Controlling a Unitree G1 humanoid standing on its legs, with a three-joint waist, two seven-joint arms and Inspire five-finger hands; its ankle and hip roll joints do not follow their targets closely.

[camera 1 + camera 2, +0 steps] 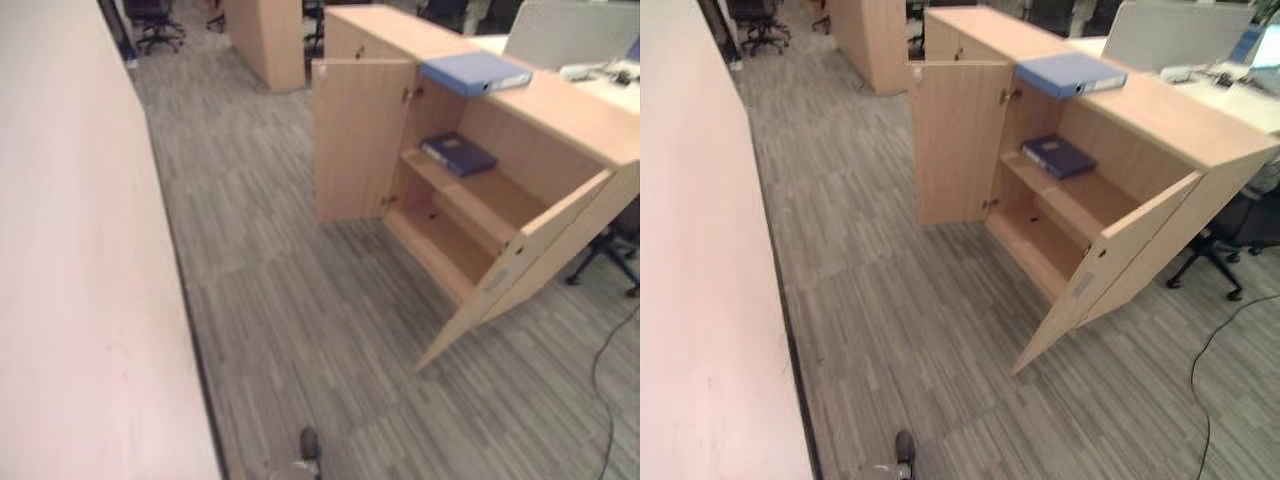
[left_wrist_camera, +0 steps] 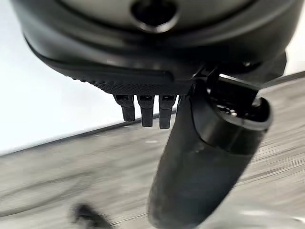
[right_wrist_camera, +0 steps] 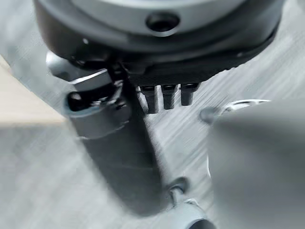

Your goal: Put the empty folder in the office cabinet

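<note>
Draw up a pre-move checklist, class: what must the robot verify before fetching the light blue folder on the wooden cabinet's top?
1. Both doors of the light wooden office cabinet open: ok.
2. Light blue lever-arch folder lying flat on the cabinet top, within view: ok.
3. Free space on the upper shelf beside the dark blue folder: ok.
4. Lower compartment free: ok.
5. Left hand holding nothing, fingers straight: ok.
6. Right hand holding nothing, fingers straight: ok.

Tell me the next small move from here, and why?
Probably step closer to the cabinet and raise a hand toward the blue folder lying on its top. Both doors stand open, and both hands, left hand and right hand, hang well above the floor, fingers straight, holding nothing.
</note>
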